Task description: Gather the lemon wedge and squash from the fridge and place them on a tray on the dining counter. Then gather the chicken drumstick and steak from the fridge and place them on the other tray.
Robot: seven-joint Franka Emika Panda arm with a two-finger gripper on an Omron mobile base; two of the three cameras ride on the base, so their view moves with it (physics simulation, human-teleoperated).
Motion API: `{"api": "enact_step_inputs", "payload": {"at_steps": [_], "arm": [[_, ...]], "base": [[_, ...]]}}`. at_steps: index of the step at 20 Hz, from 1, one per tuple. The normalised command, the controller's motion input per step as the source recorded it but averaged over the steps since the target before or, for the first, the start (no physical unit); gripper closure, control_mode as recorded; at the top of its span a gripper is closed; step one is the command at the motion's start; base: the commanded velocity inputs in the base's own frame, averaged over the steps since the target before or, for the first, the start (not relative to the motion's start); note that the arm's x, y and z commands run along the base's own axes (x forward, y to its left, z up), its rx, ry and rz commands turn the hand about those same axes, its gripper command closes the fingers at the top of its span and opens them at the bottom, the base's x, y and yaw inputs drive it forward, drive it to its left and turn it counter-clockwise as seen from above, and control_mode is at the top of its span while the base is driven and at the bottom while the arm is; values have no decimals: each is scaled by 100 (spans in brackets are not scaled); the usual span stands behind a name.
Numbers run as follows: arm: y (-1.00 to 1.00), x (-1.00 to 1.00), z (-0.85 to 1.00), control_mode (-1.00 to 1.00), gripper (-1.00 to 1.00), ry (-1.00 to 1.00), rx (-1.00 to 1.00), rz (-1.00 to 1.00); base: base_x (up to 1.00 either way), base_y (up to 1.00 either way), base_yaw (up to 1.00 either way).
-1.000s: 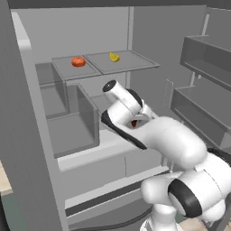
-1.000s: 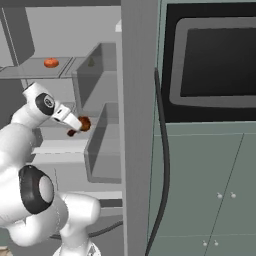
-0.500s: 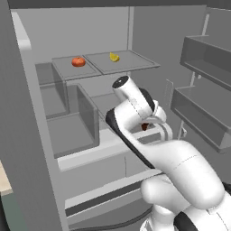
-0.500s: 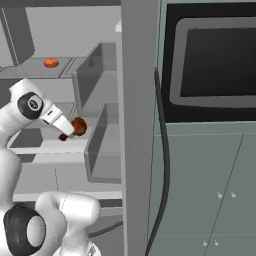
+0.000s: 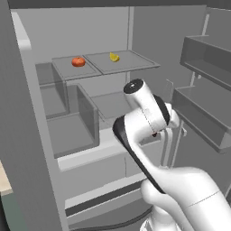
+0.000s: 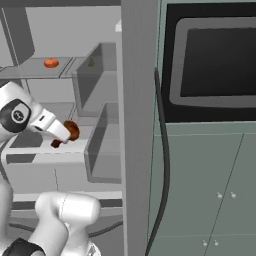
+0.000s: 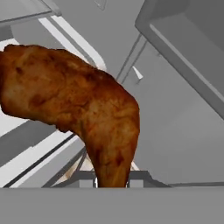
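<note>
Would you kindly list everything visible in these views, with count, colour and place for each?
chicken drumstick: one, browned, held at the gripper in front of the open fridge, off every shelf.
red round item: one, red-orange, on the upper fridge shelf, left side; too small to name.
lemon wedge: one, yellow, on the same upper shelf, right of the red item.
fridge shelves: grey, upper shelf holding the two items, lower shelves and bins beneath.
door racks: grey, on the open door at right in the left base view.
oven: one, dark window, set in green cabinetry right of the fridge.
gripper: one, white arm, shut on the drumstick.
</note>
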Motion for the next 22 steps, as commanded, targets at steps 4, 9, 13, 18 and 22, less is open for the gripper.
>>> {"api": "enact_step_inputs", "payload": {"at_steps": [4,9,13,18,22], "arm": [[-6,-56,14,-100,100,0,1,31],[0,-42,12,-100,100,1,6,35],[0,-50,16,-100,100,4,9,34],[0,-51,18,-100,100,2,6,33],[0,-60,37,-100,100,0,1,24]], "base": [[0,0,0],[0,0,0],[0,0,0],[0,0,0],[0,0,0]]}}
